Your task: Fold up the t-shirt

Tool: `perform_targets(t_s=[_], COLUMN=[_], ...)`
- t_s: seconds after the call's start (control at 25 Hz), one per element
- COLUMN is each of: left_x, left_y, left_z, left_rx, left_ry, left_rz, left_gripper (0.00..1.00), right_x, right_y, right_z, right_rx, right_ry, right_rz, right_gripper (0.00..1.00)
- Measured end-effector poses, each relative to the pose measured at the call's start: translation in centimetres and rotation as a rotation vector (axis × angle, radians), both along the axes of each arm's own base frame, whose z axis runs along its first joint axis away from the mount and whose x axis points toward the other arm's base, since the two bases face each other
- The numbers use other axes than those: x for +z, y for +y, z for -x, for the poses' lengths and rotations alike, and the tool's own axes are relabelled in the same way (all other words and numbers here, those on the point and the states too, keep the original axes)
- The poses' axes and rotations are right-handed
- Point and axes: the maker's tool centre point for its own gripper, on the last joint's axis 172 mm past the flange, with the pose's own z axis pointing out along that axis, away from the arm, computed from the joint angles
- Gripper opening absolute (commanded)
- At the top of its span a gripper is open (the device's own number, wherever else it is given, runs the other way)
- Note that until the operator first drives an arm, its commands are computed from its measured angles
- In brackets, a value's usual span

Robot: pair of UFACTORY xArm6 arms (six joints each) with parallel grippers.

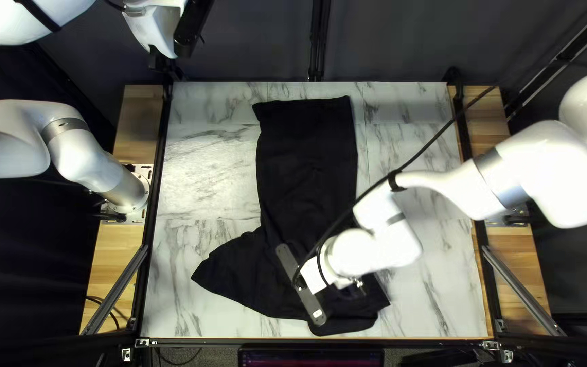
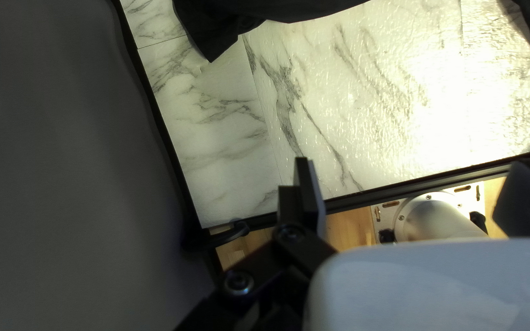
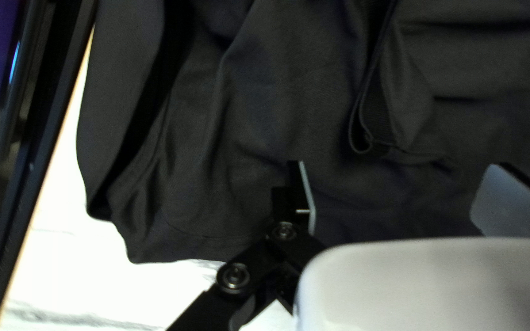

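Monitor (image 1: 310, 358) just beyond table's near edge. Black t-shirt (image 1: 307, 153) on marble-patterned table (image 1: 205, 170), near part spread wide and rumpled, one corner pointing toward left arm's side. Right gripper (image 1: 315, 277) over this near part, fingers apart, cloth below; raised, curled edge of fabric ahead of them. From there, t-shirt narrows into long, flatter strip, ending near table's far edge. Left gripper (image 1: 163, 62) raised around middle of table's left edge, fingers apart, nothing between. Dark curtain (image 1: 402, 41) behind.
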Motion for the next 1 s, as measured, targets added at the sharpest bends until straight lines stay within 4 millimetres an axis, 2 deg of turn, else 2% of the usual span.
perform_targets(t_s=[0.24, 0.48, 0.6, 0.76, 0.8, 0.84, 1.0], left_x=[0.0, 0.0, 0.0, 0.0, 0.0, 0.0, 0.0], left_y=[0.0, 0.0, 0.0, 0.0, 0.0, 0.0, 0.0], left_z=[0.0, 0.0, 0.0, 0.0, 0.0, 0.0, 0.0], left_rx=[0.0, 0.0, 0.0, 0.0, 0.0, 0.0, 0.0], left_ry=[0.0, 0.0, 0.0, 0.0, 0.0, 0.0, 0.0], left_rz=[0.0, 0.0, 0.0, 0.0, 0.0, 0.0, 0.0], left_gripper=[1.0, 1.0, 1.0, 1.0, 1.0, 1.0, 1.0], right_x=[-0.6, 0.4, 1.1, 1.9, 2.1, 2.2, 3.0], right_y=[-0.5, -2.4, -3.9, -6.1, -6.6, -7.1, -8.1], right_z=[-0.5, 0.1, 0.8, 3.1, 3.6, 4.1, 5.1], right_rx=[0.046, 0.069, 0.084, 0.129, 0.143, 0.16, 0.189], right_ry=[0.033, 0.02, 0.011, 0.007, 0.005, 0.001, -0.026], right_rz=[-0.017, -0.006, 0.003, 0.011, 0.01, 0.008, -0.005], right_gripper=[0.0, 0.0, 0.0, 0.0, 0.28, 1.0, 1.0])
